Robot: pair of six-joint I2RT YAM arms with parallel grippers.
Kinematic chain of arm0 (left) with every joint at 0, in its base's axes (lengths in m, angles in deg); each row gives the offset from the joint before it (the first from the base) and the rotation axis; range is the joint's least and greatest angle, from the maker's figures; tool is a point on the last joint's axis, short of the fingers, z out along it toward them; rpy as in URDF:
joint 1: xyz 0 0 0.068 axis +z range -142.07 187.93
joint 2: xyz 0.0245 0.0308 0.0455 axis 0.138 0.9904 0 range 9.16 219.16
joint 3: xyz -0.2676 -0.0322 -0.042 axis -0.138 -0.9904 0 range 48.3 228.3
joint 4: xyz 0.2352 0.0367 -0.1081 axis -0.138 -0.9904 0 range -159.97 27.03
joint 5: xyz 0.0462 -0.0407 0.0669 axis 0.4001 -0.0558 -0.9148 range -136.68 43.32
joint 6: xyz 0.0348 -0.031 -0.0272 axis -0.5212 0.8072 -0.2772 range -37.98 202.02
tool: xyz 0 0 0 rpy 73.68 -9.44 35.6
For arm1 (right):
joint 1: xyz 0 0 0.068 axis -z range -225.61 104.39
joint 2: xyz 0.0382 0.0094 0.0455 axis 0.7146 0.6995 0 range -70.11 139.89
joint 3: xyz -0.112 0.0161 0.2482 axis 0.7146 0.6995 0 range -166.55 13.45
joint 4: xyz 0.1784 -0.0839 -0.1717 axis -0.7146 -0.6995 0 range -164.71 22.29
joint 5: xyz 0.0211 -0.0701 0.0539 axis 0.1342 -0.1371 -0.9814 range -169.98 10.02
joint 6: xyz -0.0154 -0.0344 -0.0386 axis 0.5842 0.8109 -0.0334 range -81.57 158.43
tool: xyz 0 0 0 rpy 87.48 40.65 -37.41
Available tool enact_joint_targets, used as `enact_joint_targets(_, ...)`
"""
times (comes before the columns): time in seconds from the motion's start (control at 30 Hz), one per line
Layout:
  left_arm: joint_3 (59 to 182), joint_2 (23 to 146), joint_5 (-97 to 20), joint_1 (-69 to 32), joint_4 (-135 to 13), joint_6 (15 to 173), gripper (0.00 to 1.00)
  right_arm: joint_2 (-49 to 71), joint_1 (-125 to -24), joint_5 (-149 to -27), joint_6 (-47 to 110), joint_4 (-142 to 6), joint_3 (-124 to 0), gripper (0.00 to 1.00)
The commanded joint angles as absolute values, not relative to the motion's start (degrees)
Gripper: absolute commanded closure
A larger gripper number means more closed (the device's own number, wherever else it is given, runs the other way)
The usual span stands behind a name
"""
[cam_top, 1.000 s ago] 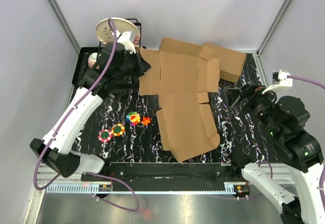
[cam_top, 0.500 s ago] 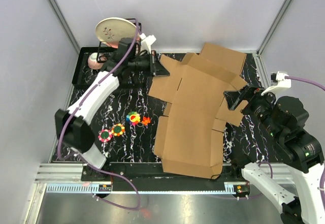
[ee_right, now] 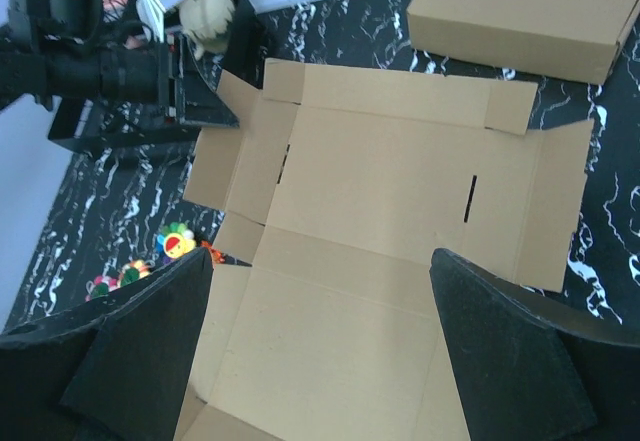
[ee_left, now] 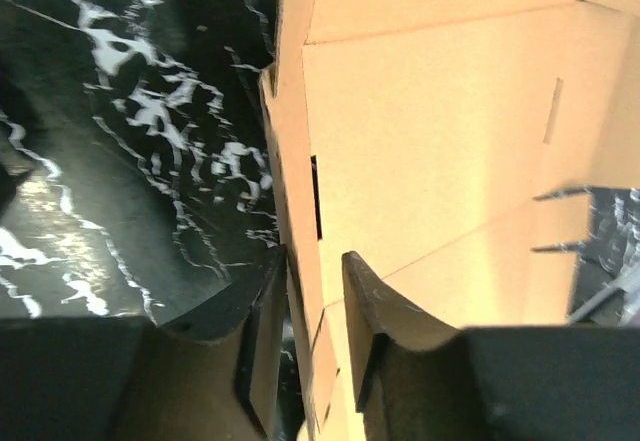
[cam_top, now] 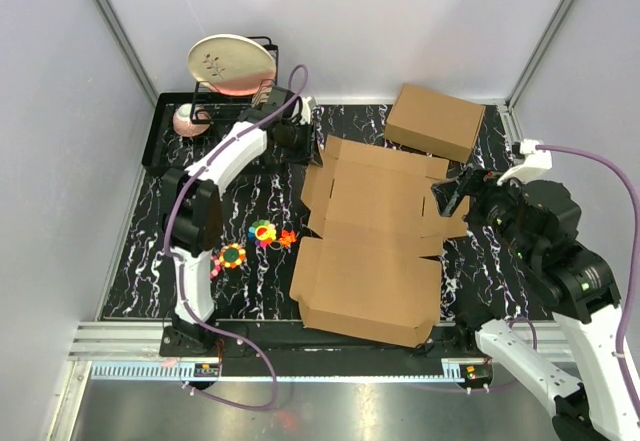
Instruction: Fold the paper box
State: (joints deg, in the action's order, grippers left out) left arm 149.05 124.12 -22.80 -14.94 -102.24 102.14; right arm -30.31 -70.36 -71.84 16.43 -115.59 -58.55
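The paper box [cam_top: 370,231] is a flat brown die-cut sheet with flaps and slots, lying mid-table. My left gripper [cam_top: 308,144] is at the sheet's far left flap. In the left wrist view that flap's edge [ee_left: 300,261] stands between the jaws of the left gripper [ee_left: 314,256], which are slightly parted, with a gap beside the card. My right gripper [cam_top: 450,196] hovers over the sheet's right side. In the right wrist view the right gripper [ee_right: 320,361] is wide open above the paper box [ee_right: 400,191] with nothing between its fingers.
A made-up brown box [cam_top: 435,121] sits at the back right, close to the sheet's far edge. At the back left are a black tray [cam_top: 160,146], a rack holding a plate [cam_top: 232,64] and a pink bowl [cam_top: 187,119]. Flower toys [cam_top: 262,232] lie left of the sheet.
The sheet has swung from a raised, tilted pose to lying flat mid-table. My left arm reached right along the back, and its jaws are still around the flap's edge. The right gripper stays open.
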Motion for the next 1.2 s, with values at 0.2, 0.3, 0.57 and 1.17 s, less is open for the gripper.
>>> enact_joint_targets(0.2,162.82,121.06,-46.59,-15.09,-107.62,100.74,0.31,-25.81,-70.48,-69.96,16.28,-111.66,-55.63,0.04)
enact_joint_targets(0.3,159.08,115.98,-48.96,-15.88,-105.62,104.86,0.14,-25.11,-70.40,-69.87,15.41,-109.56,-54.06,0.04)
enact_joint_targets(0.57,122.68,96.18,-57.57,-35.73,-83.02,117.26,0.17,-22.47,-70.48,-71.10,12.15,-103.31,-48.69,0.05)
enact_joint_targets(1.17,109.74,109.70,-62.59,-53.41,-85.02,125.79,0.26,-23.61,-70.57,-69.87,11.97,-101.64,-43.86,0.05)
